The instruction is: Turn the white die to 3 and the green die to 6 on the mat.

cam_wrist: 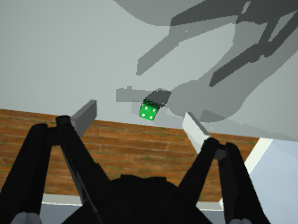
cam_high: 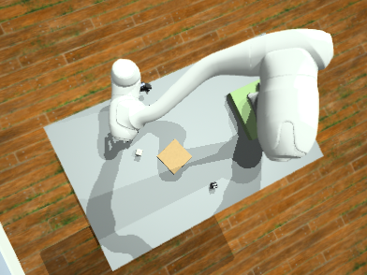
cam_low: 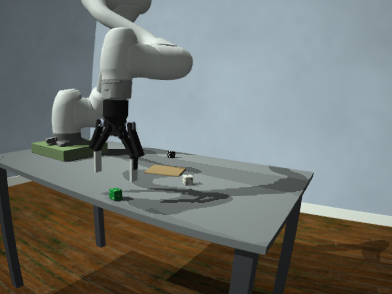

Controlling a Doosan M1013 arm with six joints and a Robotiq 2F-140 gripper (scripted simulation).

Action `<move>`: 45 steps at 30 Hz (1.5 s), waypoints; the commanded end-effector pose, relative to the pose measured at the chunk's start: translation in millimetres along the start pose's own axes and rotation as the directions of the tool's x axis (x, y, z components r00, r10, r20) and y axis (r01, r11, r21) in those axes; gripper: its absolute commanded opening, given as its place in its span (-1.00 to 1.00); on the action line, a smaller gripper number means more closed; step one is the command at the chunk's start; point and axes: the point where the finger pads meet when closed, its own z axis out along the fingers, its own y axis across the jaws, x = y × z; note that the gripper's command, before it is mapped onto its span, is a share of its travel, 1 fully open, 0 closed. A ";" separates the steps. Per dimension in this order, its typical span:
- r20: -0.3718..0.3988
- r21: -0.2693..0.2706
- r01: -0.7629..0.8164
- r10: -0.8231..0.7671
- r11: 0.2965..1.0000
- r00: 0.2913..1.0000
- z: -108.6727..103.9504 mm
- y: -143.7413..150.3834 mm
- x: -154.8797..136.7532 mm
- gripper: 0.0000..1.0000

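a room with a wood-plank floor [cam_high: 61, 215] [cam_low: 55, 225] [cam_wrist: 125, 150], plain blue-grey walls [cam_low: 260, 75] and white baseboard [cam_low: 350, 214]; a robot arm [cam_high: 290, 94] [cam_low: 117, 55] on the grey table [cam_high: 140, 224] [cam_low: 240, 220] [cam_wrist: 50, 65] suggests a lab.

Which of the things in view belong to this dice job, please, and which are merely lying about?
Part of the job:
- white die
- green die
- tan mat
- black die, its top number to stay unchanged

Just lying about:
- no loose object that I can see

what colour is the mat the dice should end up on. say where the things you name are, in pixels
The mat [cam_high: 174, 156] [cam_low: 165, 171] is a plain light tan; it shows best in the top view.
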 end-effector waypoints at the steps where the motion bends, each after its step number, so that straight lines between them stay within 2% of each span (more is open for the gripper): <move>1: 0.000 0.000 0.000 0.000 1.000 1.000 -0.2 0.7 2.5 1.00; 11: 0.000 0.000 0.000 0.000 1.000 1.000 -0.2 11.6 39.7 1.00; 13: 0.000 0.000 0.000 0.000 1.000 1.000 -0.2 11.6 39.7 1.00; 28: 0.000 0.000 0.000 0.000 1.000 1.000 -0.2 46.3 158.6 1.00; 30: 0.000 0.000 0.000 0.000 1.000 1.000 -0.2 46.3 158.6 1.00; 38: 0.000 0.000 0.000 0.000 1.000 1.000 -0.2 65.1 222.9 1.00; 45: 0.000 0.000 0.000 0.000 1.000 1.000 -0.2 76.7 262.5 1.00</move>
